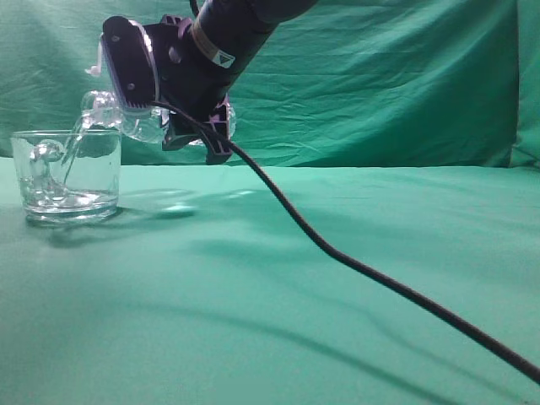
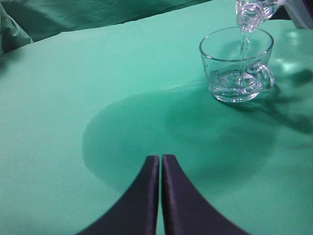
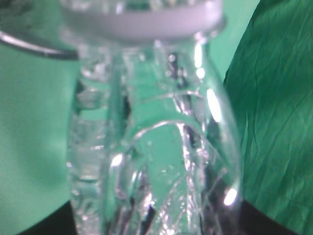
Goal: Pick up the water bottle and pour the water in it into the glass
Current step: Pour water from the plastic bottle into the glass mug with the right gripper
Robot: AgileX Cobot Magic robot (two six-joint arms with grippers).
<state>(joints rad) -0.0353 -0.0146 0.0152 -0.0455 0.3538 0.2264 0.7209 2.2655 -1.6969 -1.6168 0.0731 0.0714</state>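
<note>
1. Right gripper (image 1: 169, 114), upper left of the exterior view, is clamped on the water bottle (image 1: 126, 118), which is tilted mouth-down to the left.
2. In the right wrist view the bottle (image 3: 151, 147) fills the frame, pale threaded rim at the top.
3. The bottle mouth (image 2: 248, 14) hangs just above the glass (image 2: 237, 66); a thin stream of water (image 2: 243, 44) falls into it.
4. The glass (image 1: 67, 177) stands on the green cloth (image 1: 337, 337) at left, holding shallow water.
5. Left gripper (image 2: 160, 169), bottom centre of its wrist view, has its fingers pressed together, holding nothing, well apart from the glass.
6. A black cable (image 1: 380, 278) trails to the lower right.
</note>
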